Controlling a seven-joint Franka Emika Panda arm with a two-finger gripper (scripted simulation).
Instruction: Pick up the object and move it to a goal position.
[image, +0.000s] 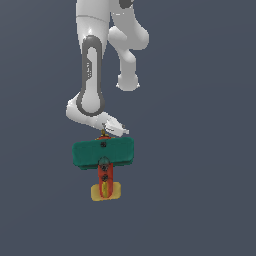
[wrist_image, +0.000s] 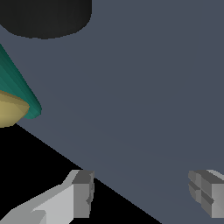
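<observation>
**Robot arm reaching down beside a toy airplane, pincer spread wide and holding nothing**

A white robot arm (image: 92, 75) is bending down from the top of the exterior view over a plain dark blue-grey floor (image: 200, 165). Its gripper (image: 114, 127) is sitting low, just past the nose end of the toy airplane (image: 103, 160). The airplane is lying flat on the floor, in the lower middle of that view. Its broad teal-green wing (image: 102, 152) is stretching sideways, its red-orange body (image: 105, 177) is running toward the camera, and its yellow tail (image: 106, 192) is lying nearest the viewer.

In the wrist view, the two grey fingertips (wrist_image: 83, 192) are standing far apart, with only bare floor showing between them. Nothing is being gripped. A teal wing edge (wrist_image: 19, 94) and a yellow rounded part (wrist_image: 11, 111) are showing off to one side, well clear of the fingers.
</observation>
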